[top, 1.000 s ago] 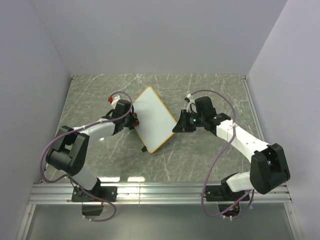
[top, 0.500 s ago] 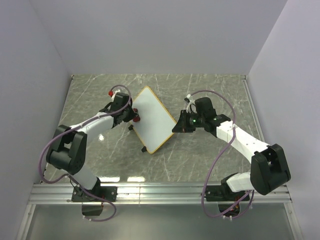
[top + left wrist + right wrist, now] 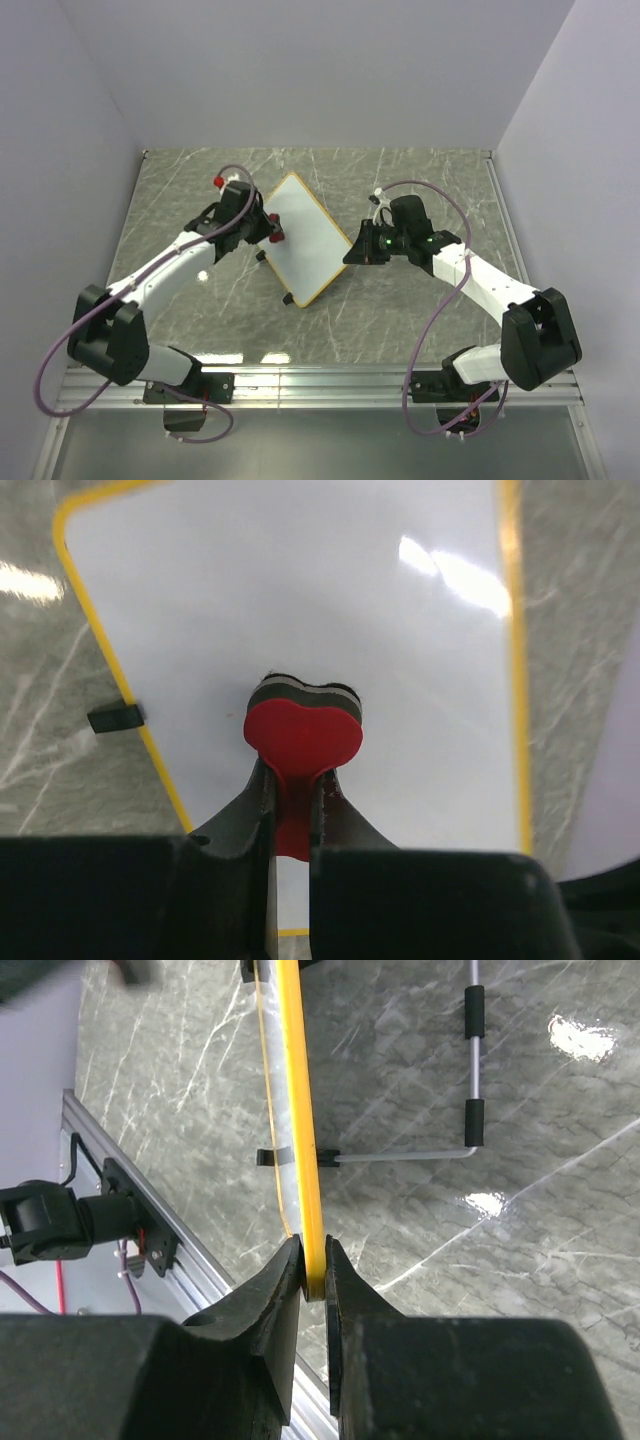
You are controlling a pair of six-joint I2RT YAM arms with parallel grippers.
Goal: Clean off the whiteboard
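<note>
Pinching the stem of a red heart-shaped eraser (image 3: 303, 738), the left end effector (image 3: 290, 795) is clenched tight, and the eraser's dark felt face is held clear above the whiteboard (image 3: 300, 600) just ahead of the fingertips, near the middle of its plain white surface. The right end effector (image 3: 312, 1260) is clamped on the board's yellow frame, which runs straight away from the jaws. To its right a wire stand (image 3: 473, 1070) juts out over the grey marble table (image 3: 560, 1210).
</note>
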